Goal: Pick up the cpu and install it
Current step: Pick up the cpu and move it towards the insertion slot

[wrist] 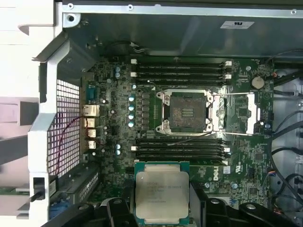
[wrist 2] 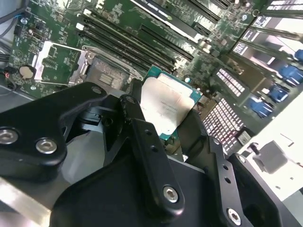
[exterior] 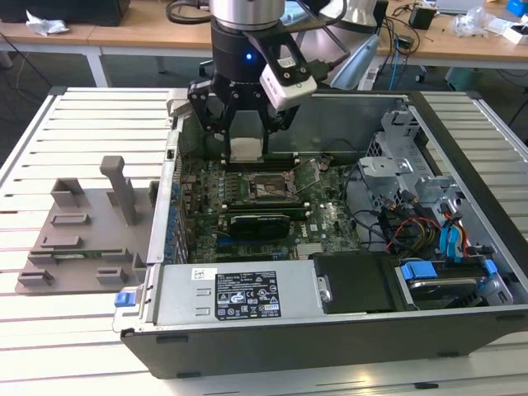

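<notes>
Gripper (exterior: 246, 136) fingers (wrist 2: 142, 137) are narrowed onto the cpu (exterior: 246, 148), pinching it by two opposite edges with its silvery metal top facing both wrist views (wrist 2: 168, 104) (wrist: 161, 191). The black fingers sit on either side of the chip in the first wrist view, with the gripper (wrist: 162, 205) closed on it.

The cpu hangs in the air above the motherboard (wrist: 113, 142), close to the socket (wrist: 187, 111) but apart from it, not seated. The socket is bare, its dark contact field exposed in the exterior view (exterior: 268, 188) and in the second wrist view (wrist 2: 111, 71). Its metal cover plate (wrist: 234, 113) is swung open and lies flat just beside the socket, on the side away from the rear port cage (wrist: 57, 123).

Two banks of long black memory slots flank the socket, one (wrist: 180, 68) between it and the case wall, the other (wrist: 177, 146) between it and the held chip. In the exterior view, a grey power supply (exterior: 235, 293) lies along the near side of the open computer case (exterior: 272, 346), well away from the socket, and red and blue cables (exterior: 437, 231) bunch on the exterior view's right of the socket. Outside the case, to the exterior view's left of the socket, a grey plastic fixture (exterior: 82, 239) rests on the white slatted table (exterior: 49, 346).
</notes>
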Controlling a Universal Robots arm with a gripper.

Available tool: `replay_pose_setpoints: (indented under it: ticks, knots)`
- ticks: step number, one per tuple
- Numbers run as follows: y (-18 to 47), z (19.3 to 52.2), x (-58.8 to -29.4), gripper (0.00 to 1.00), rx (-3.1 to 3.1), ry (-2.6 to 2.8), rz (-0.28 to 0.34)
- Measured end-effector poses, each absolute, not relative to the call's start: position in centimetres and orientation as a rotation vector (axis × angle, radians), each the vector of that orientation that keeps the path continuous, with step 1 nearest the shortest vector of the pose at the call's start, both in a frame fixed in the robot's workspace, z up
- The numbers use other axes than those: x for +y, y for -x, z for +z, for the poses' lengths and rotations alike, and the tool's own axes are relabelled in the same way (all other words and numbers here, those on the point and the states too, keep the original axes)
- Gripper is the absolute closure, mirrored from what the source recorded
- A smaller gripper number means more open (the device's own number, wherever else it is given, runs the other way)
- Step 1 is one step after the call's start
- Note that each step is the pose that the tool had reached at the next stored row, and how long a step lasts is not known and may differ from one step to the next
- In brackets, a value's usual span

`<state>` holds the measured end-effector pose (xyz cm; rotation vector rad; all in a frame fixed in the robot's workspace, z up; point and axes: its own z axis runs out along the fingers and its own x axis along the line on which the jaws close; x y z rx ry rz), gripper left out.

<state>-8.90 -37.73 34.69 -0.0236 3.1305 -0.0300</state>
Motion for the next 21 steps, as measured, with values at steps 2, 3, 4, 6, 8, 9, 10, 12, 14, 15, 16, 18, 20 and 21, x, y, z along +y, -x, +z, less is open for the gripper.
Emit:
replay_pose_setpoints:
  ticks: [2,3,4,6,8,9,10,12,14,15,16,18,20,21]
  knots:
    - [8.6,34.6,-37.6,0.45,3.131,0.024,-0.031]
    - [8.4,34.5,-37.6,0.45,3.131,0.025,-0.031]
    - [8.3,34.4,-37.6,0.45,3.131,0.025,-0.031]
    - [8.0,34.3,-37.5,0.45,3.131,0.025,-0.031]
    - [7.8,34.2,-37.5,0.45,3.131,0.025,-0.031]
    - [7.6,34.2,-37.4,0.45,3.131,0.025,-0.031]
    - [7.4,34.1,-37.4,0.45,3.131,0.025,-0.031]
    - [7.2,34.0,-37.3,0.45,3.131,0.025,-0.031]
    - [6.8,33.8,-37.2,0.45,3.131,0.025,-0.031]
    - [6.7,33.8,-37.2,0.45,3.131,0.025,-0.031]
    - [6.6,33.7,-37.2,0.45,3.131,0.025,-0.031]
    - [6.4,33.6,-37.1,0.45,3.131,0.025,-0.031]
    - [6.1,33.5,-37.0,0.45,3.131,0.025,-0.031]
    - [6.0,33.4,-37.0,0.45,3.131,0.025,-0.031]
